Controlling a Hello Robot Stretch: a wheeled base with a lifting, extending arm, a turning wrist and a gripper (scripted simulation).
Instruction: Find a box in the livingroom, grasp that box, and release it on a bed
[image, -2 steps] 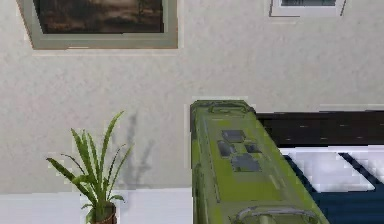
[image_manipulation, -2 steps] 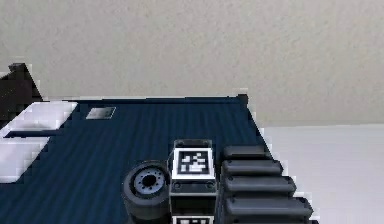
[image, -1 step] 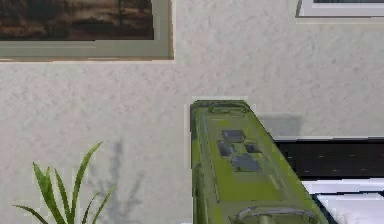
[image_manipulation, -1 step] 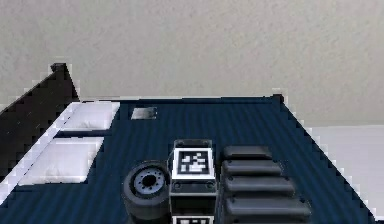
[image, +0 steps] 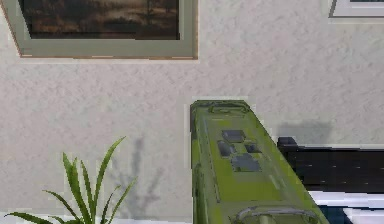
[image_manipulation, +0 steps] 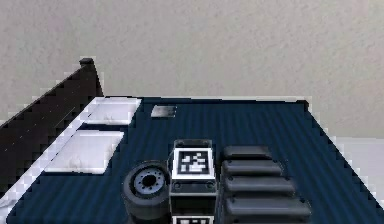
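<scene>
Ahead, green box (image: 240, 160) before pale wall (image: 100, 110)

A home bedroom: a bed (image_manipulation: 250, 125) with a dark blue cover, two white pillows (image_manipulation: 92, 150) at its dark headboard (image_manipulation: 45, 108), and a framed picture (image: 100, 20) on the wall near it.

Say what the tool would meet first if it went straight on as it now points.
Probably the nearer pillow on the bed: the tool seems to point toward the arm side view's left, though depth is unclear.
</scene>
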